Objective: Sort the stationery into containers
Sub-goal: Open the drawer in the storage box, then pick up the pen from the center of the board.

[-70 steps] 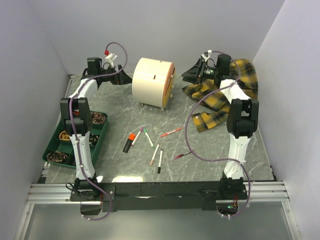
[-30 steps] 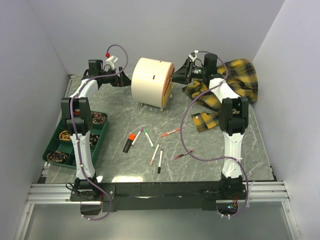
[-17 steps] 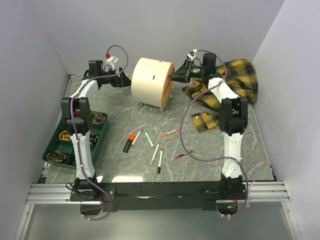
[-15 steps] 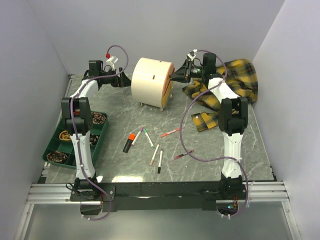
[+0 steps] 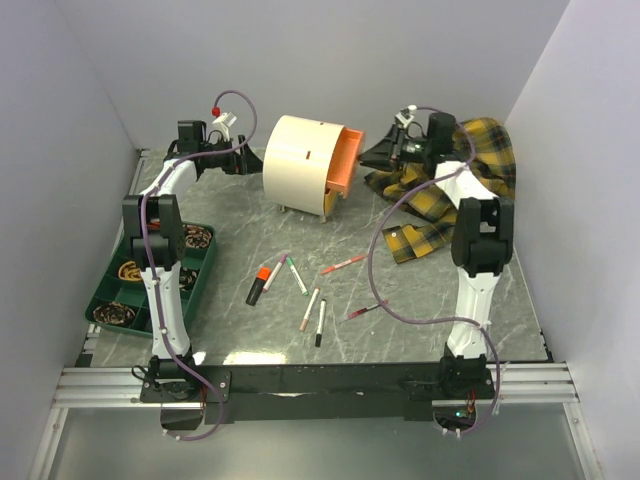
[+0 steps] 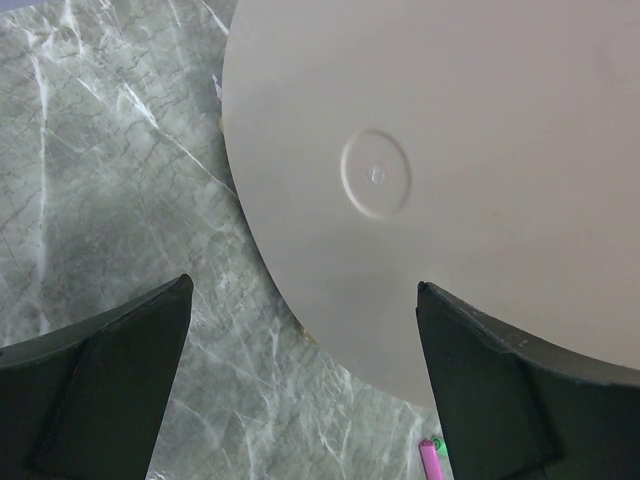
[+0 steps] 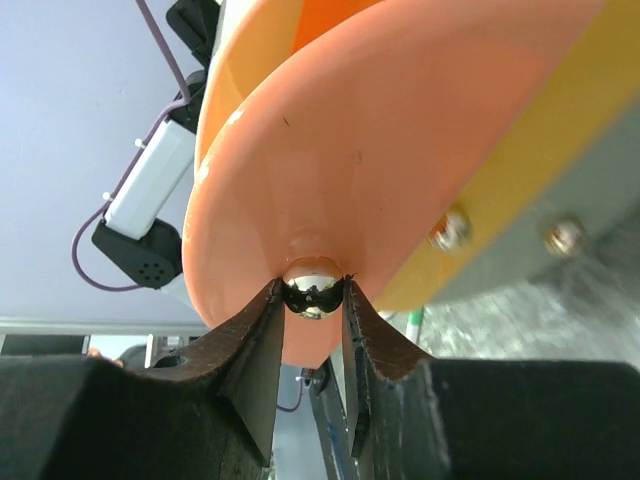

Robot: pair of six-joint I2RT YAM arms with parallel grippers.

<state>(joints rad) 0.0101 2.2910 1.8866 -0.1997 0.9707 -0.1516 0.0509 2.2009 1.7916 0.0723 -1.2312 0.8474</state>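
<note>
The cream cabinet point(image 5: 300, 160) stands at the back of the table, and its orange drawer point(image 5: 346, 160) sticks out to the right. My right gripper point(image 5: 372, 153) is shut on that drawer's shiny round knob point(image 7: 313, 288), one finger on each side of it. Below the orange drawer point(image 7: 380, 130) shows the yellow drawer point(image 7: 560, 120). Behind the cabinet's left side, my left gripper point(image 5: 246, 158) is open, facing its flat cream back point(image 6: 450, 150) with nothing between the fingers. An orange-capped black marker point(image 5: 259, 283) and several pens point(image 5: 309, 309) lie on the table's middle.
A green tray point(image 5: 205, 262) with round brown items sits at the left. The yellow plaid cloth point(image 5: 470, 170) lies crumpled at the back right under my right arm. Walls close in the back and both sides.
My right gripper reached the cabinet's front, shut on the orange drawer's knob and drew the drawer out to the right. The left arm has barely moved.
</note>
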